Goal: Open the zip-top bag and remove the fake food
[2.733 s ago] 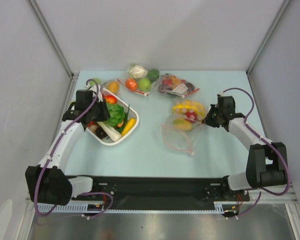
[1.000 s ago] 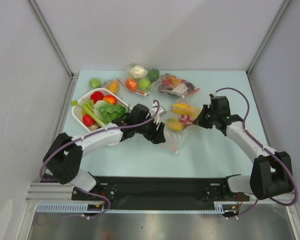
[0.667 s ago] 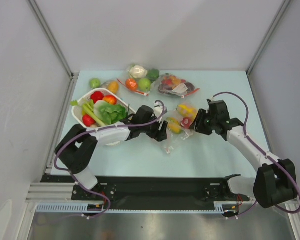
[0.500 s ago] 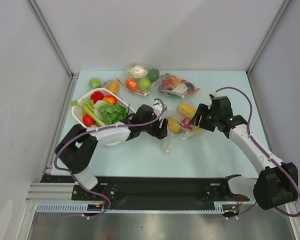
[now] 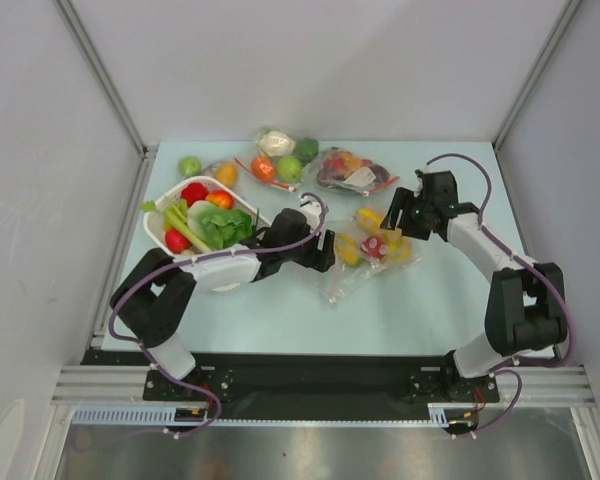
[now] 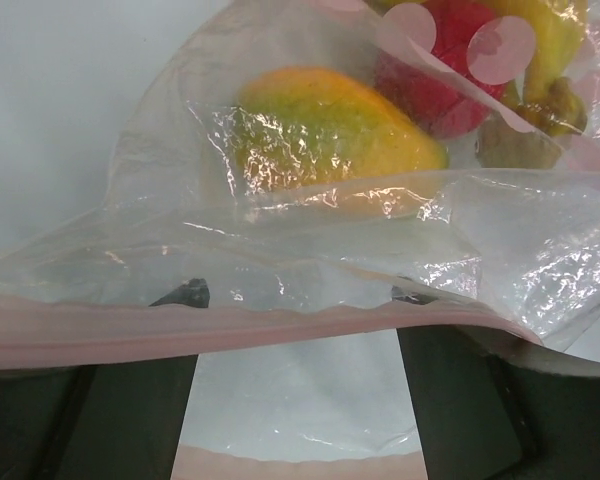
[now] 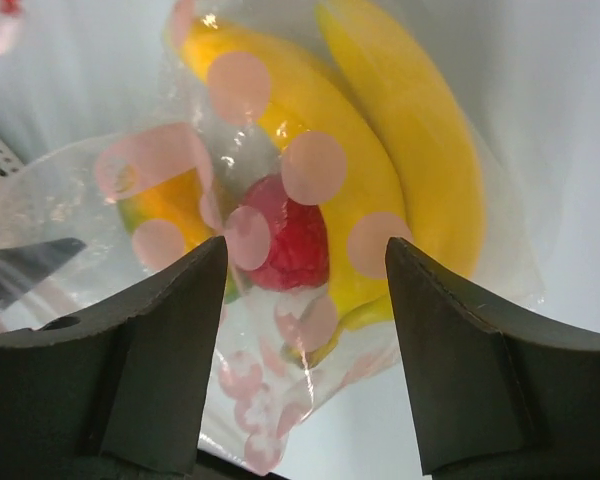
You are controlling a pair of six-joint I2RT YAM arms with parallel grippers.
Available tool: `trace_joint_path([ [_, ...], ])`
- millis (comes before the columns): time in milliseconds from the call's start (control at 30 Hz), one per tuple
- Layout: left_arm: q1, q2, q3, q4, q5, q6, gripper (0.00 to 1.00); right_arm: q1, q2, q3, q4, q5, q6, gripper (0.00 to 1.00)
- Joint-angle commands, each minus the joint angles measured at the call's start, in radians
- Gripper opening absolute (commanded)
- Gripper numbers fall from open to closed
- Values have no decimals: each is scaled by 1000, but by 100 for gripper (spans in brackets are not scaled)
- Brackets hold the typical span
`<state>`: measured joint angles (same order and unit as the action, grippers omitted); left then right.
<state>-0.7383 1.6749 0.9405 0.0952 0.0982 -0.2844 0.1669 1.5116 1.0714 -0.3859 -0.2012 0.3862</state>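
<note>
left gripper point(image 6: 298, 320): wide | right gripper point(image 7: 305, 275): wide | zip strip point(image 6: 180, 330) across left jaws (wrist-only detail)

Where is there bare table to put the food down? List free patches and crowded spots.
Free: the near strip of table between the zip-top bag and the arm bases. Crowded: the white basket at left, the back row of bags, the middle where the left gripper and right gripper flank the bag.
</note>
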Motion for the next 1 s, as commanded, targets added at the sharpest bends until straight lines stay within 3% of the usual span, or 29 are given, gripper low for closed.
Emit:
trace_joint_path([
  [0,2,2,7,106,26,-55,80,6,53,13,53,-36,-36,70],
  [167,2,69,84,127,51,-93,81,42,105,-10,48,-20,-59,67],
  [400,2,147,142,112,43,-104,82,88,104,-47,42,11,-56,54],
  [733,4,232,245,32,-25,-119,84,163,88,-83,41,26,-35,52],
  [900,4,261,267,-69,-37,-101,81,174,82,-96,44,26,-21,50],
  [967,4,252,244,-77,-49,-87,71,174,81,-99,42,34,-21,47],
])
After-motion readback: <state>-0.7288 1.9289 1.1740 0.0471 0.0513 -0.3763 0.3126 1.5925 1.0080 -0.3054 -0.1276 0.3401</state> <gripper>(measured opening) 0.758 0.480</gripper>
